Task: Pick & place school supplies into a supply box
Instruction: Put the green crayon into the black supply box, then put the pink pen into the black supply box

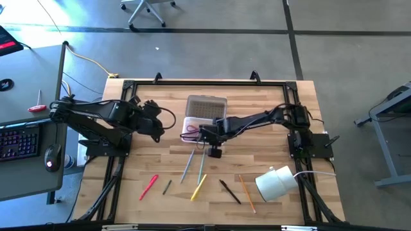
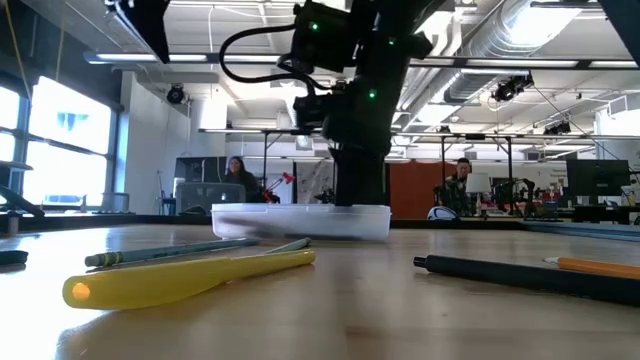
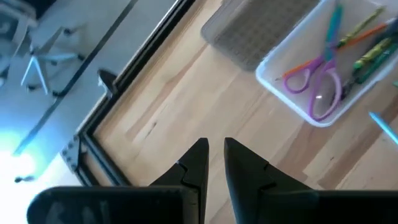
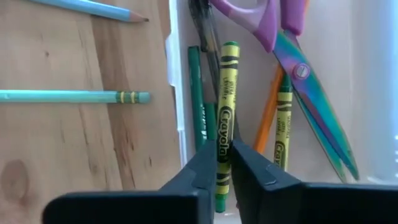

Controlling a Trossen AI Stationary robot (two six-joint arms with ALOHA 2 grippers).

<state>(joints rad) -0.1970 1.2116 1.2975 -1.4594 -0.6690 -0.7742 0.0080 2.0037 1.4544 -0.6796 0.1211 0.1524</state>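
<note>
Right wrist view alone shows the right gripper pinching a yellow crayon inside the supply box.

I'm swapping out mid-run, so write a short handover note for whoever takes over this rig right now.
Right gripper: over the clear plastic supply box, pinching a yellow-green crayon inside it.
Left gripper: moving above bare table left of the box, slightly open, empty.
Done: purple-handled scissors and several crayons are boxed.
Left: yellow marker, red pen, two light pencils, black pen, orange pencil.
</note>
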